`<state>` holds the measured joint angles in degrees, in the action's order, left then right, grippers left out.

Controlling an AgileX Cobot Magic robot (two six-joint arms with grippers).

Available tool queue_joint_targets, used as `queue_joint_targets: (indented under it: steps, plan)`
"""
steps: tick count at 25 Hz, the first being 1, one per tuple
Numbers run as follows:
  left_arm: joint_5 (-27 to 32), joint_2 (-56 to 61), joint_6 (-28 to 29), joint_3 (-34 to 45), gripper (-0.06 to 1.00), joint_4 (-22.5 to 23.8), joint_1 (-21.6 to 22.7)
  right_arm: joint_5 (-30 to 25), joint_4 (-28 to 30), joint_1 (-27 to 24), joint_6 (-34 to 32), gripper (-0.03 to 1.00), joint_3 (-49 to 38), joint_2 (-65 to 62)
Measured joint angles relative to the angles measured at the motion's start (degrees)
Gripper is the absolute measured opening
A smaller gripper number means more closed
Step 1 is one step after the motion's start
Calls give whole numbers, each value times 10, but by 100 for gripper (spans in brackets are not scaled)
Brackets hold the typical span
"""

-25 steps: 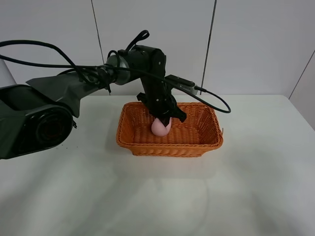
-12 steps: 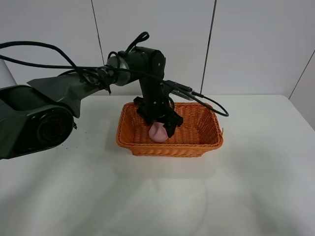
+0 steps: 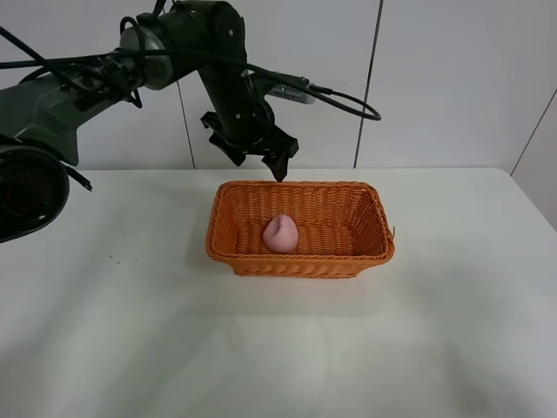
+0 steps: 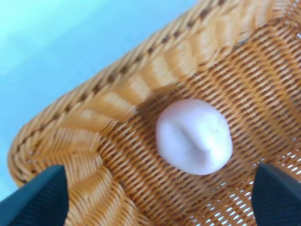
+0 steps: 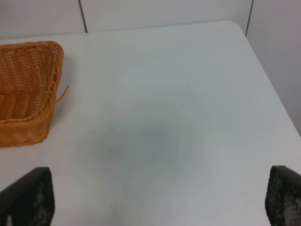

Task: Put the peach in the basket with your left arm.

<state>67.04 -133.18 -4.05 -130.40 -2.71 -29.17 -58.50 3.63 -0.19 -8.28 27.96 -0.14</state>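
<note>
The pale-pink peach (image 3: 281,233) lies inside the orange wicker basket (image 3: 365,248), left of its middle; it also shows in the left wrist view (image 4: 194,136) on the basket's woven floor (image 4: 117,99). My left gripper (image 3: 253,158) hangs open and empty above the basket's back rim, well clear of the peach. Its black fingertips (image 4: 40,197) show wide apart in the left wrist view. My right gripper's fingertips (image 5: 28,197) show wide apart and empty over the bare table; the basket's corner (image 5: 28,84) is off to one side.
The white table (image 3: 452,331) lies all around the basket. A white panelled wall (image 3: 435,78) stands behind the table. The left arm's black cable (image 3: 344,100) loops in the air behind the basket.
My left gripper let go of the peach, which now rests on the basket floor. The gripper rose up and back, out of the basket.
</note>
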Motion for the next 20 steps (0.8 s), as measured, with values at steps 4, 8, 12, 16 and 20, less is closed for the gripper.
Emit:
queue_joint_targets:
  steps: [4,8,12,16,20]
  plan:
    - [0,-5,-10,23,89,-3,38,0,0,0,0,69,0,0]
    - [0,-6,-13,33,88,-2,119,0,0,0,0,69,0,0]
    - [0,-6,-14,33,88,-1,206,0,0,0,0,69,0,0]
    - [0,-6,-14,37,88,0,275,0,0,0,0,69,0,0]
    - [-1,-6,-14,50,88,2,313,0,0,0,0,69,0,0]
